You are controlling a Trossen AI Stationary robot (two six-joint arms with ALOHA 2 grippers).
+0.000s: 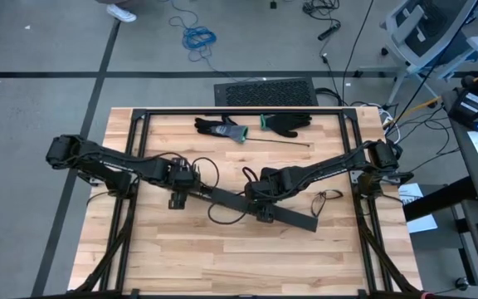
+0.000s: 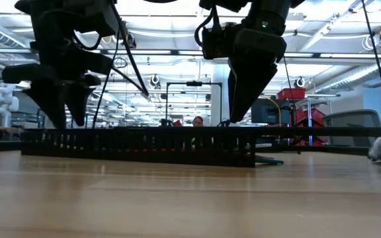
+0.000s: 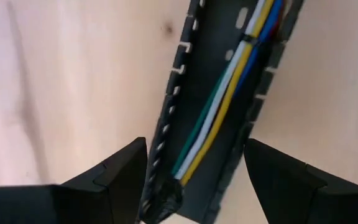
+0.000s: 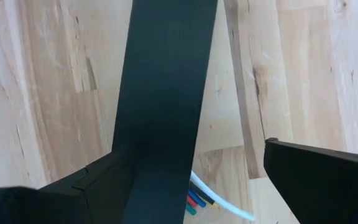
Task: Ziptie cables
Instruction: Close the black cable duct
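Seen from above, two dark robot arms reach in over a pale wooden worktop point(image 1: 181, 249), meeting above a long black slotted duct point(image 1: 293, 218) that lies slanted near the middle. On the left, the left claw point(image 1: 178, 197) hangs over the duct's left end, its fingers point(image 3: 114, 180) spread to either side of the channel and clear of it, grasping nothing. Inside that channel lie the cables point(image 3: 225, 102), a thin bundle of green, white, yellow and blue strands running lengthwise along the duct floor, their cut ends stopping just short of its open end. Toward the middle, the right claw point(image 1: 262, 213) hovers over the covered stretch of the duct, its fingers point(image 4: 319, 177) released and wide apart, holding nothing; coloured wire tips and a white strand peek out from beneath the cover there. Behind the arms, at the far edge of the worktop, lie two gloves point(image 1: 222, 127), a grey-cuffed one left of a black one.
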